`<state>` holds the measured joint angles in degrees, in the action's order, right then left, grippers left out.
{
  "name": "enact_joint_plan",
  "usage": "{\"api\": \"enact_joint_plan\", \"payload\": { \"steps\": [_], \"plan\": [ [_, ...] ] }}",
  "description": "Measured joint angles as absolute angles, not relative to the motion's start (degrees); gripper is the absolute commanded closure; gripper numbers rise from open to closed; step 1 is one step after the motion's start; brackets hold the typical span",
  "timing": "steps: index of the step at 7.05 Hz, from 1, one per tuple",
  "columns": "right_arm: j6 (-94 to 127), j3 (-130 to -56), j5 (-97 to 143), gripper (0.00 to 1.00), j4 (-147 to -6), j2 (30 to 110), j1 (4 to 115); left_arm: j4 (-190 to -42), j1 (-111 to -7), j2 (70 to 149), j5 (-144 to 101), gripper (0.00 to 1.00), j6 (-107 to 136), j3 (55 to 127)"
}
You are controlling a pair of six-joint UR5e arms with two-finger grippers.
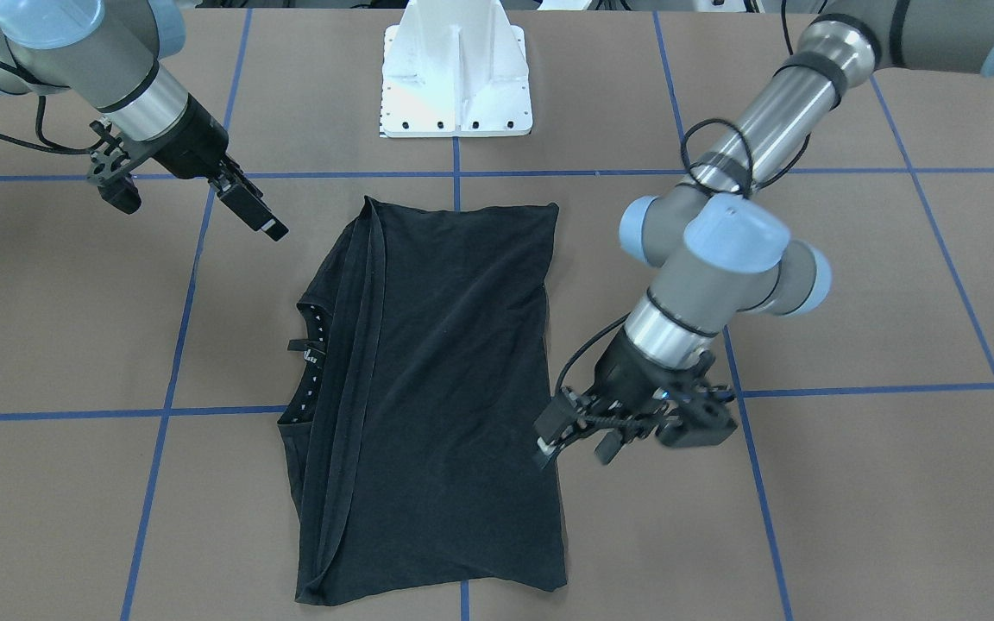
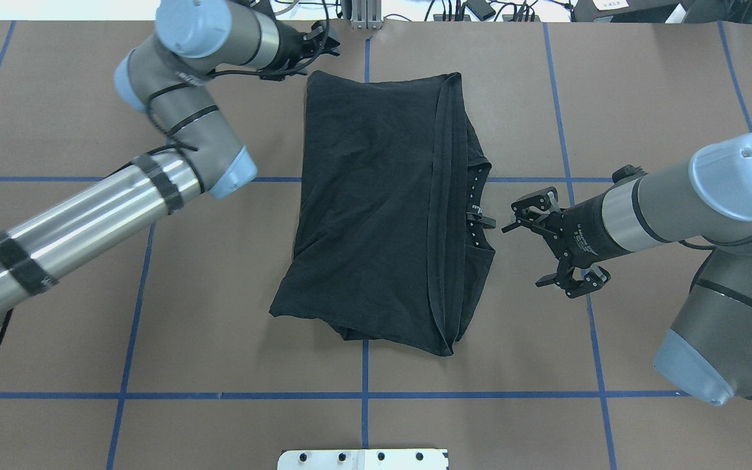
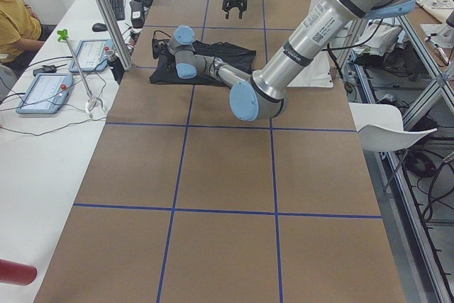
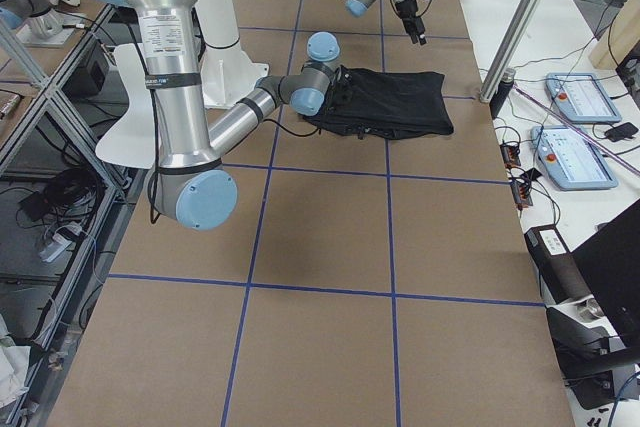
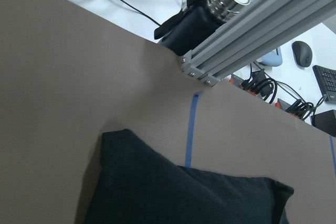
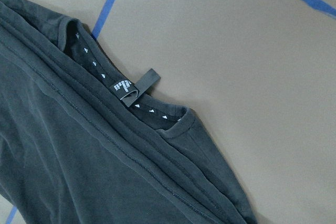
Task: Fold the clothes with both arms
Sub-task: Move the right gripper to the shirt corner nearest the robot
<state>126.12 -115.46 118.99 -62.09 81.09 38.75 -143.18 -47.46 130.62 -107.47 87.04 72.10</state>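
Observation:
The black T-shirt (image 1: 445, 388) lies flat on the brown table, folded lengthwise into a long rectangle (image 2: 376, 209). Its chest graphic is hidden. The collar with its small label (image 6: 131, 90) shows at the edge on my right arm's side. My right gripper (image 2: 523, 254) is open and empty, hovering just beside the collar (image 1: 186, 203). My left gripper (image 1: 573, 447) looks open and empty, next to the shirt's far corner on my left side (image 2: 324, 42). The left wrist view shows that shirt corner (image 5: 184, 198) but no fingers.
The white mounting base (image 1: 458, 78) stands at the robot's side of the table. An aluminium frame post (image 5: 252, 30) and cables run along the far edge. A white side desk with tablets (image 3: 46, 90) and a seated person (image 3: 10, 19) are beyond it.

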Motion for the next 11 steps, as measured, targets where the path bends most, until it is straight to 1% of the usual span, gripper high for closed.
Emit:
{"api": "enact_joint_plan", "payload": {
  "steps": [1,2,3,5,6,8,11],
  "plan": [
    [125.0,-115.5,115.3,0.00,-62.1,80.7,35.9,-141.4,-47.3,124.3,-107.9,0.00,88.1,80.8],
    [124.8,-115.7,109.3,0.03,-62.3,80.2,31.4,-139.5,-47.1,120.3,-108.0,0.00,88.6,86.5],
    [125.1,-115.7,102.6,0.07,-63.3,79.7,25.9,-138.0,-46.9,118.7,-108.1,0.00,88.8,89.1],
    [125.8,-114.6,89.3,0.08,-73.4,75.2,14.7,-137.1,-46.3,118.0,-108.0,0.00,90.0,90.2],
    [125.9,-112.9,85.6,0.09,-76.6,73.0,11.8,-137.1,-46.1,118.0,-108.0,0.00,90.3,90.3],
    [125.9,-110.4,81.5,0.15,-78.4,70.6,11.5,-137.0,-45.9,118.0,-108.0,0.00,90.8,90.3],
    [125.7,-108.8,79.4,0.18,-79.0,70.6,13.4,-137.0,-45.3,118.2,-107.8,0.00,92.1,90.3]
  ]
}}
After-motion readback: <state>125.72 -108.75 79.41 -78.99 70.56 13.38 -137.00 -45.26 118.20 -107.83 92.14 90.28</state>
